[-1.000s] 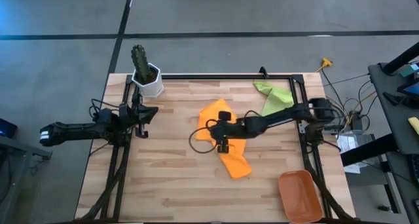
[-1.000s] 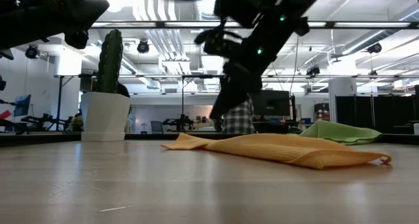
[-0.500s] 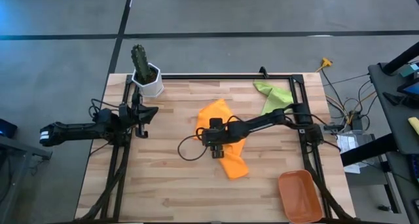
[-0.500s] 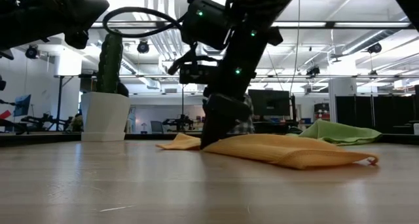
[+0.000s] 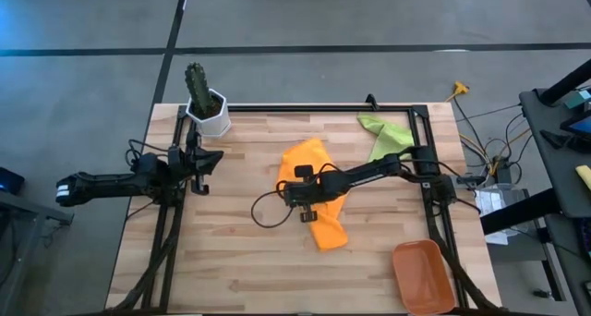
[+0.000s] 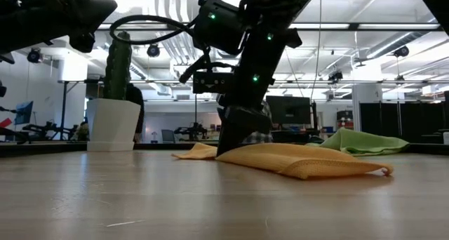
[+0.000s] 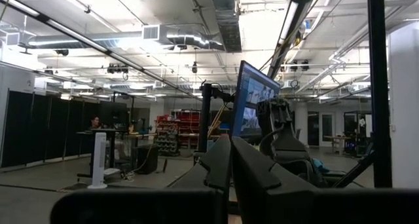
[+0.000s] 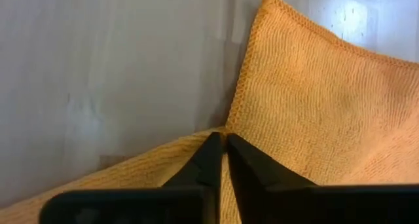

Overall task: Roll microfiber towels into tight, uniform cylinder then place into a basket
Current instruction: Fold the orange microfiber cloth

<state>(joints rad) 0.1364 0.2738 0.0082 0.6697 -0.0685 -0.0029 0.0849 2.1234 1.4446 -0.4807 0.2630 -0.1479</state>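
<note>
Lowered, the right gripper [image 5: 307,203] now pinches the orange towel's [image 5: 319,187] edge.

Right gripper [image 8: 224,140] now down, pinched on orange towel [image 5: 314,188] edge

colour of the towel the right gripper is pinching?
Bright orange: the towel shows best in the right wrist view, where the right gripper is shut on its edge.

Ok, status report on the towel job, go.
Right gripper jaws shut on orange towel edge, mid-table. Left gripper jaws shut, parked at table's left side. Green towel unrolled at back right; basket front right. Nothing in the way.
</note>
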